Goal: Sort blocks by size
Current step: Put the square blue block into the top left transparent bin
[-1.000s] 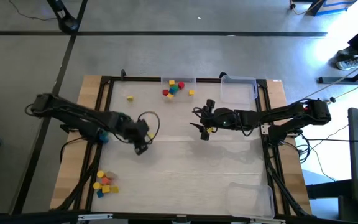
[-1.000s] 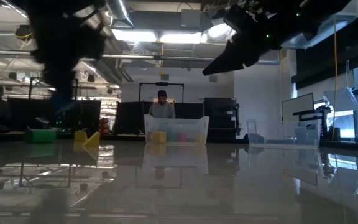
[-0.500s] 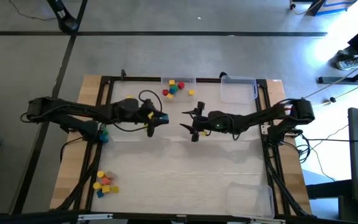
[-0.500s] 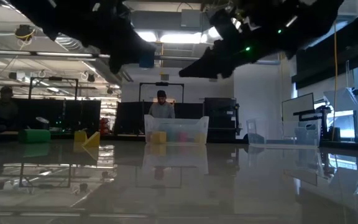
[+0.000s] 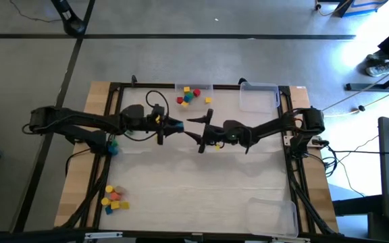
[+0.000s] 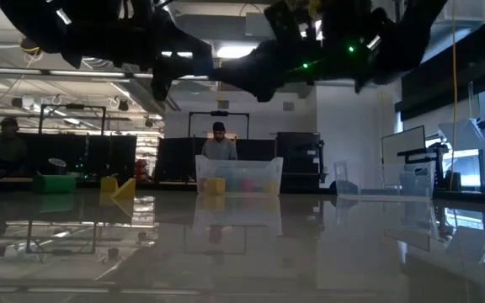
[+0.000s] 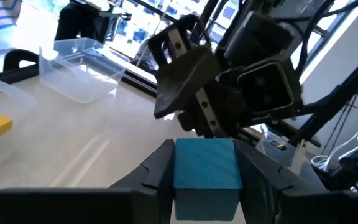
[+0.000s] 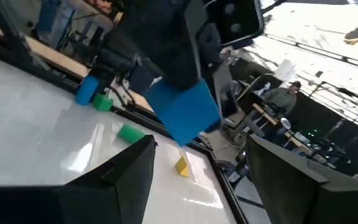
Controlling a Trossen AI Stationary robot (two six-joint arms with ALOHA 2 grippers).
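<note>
Over the middle of the table my left gripper (image 5: 177,127) is shut on a blue cube (image 7: 207,163) and holds it level in the air. My right gripper (image 5: 193,129) faces it from the table's right, open. In the right wrist view its fingers (image 8: 129,171) stand to either side of the cube (image 8: 184,117) without touching it. Other blocks lie in a clear tray (image 5: 193,88) at the far edge, in a loose pile (image 5: 113,198) near the left front corner, and at the left edge (image 5: 111,144). My left gripper pinches the blue cube by two opposite side faces (image 7: 180,169) between its two fingers. The fingers lie level and point toward the table's right. The cube is lifted clear of the table, with its top and front faces showing.
An empty clear tray (image 5: 258,96) stands at the far right and another (image 5: 273,216) at the near right corner. A yellow block (image 5: 209,100) lies inside the far tray that holds the other blocks. People sit beyond the table's far edge (image 6: 219,145).
My left gripper has swung toward the table's middle and far side, risen, and tipped from pointing down to level, carrying the blue cube up. My right gripper has moved toward the left gripper, risen a little and tipped to level, so that the two now face each other.
</note>
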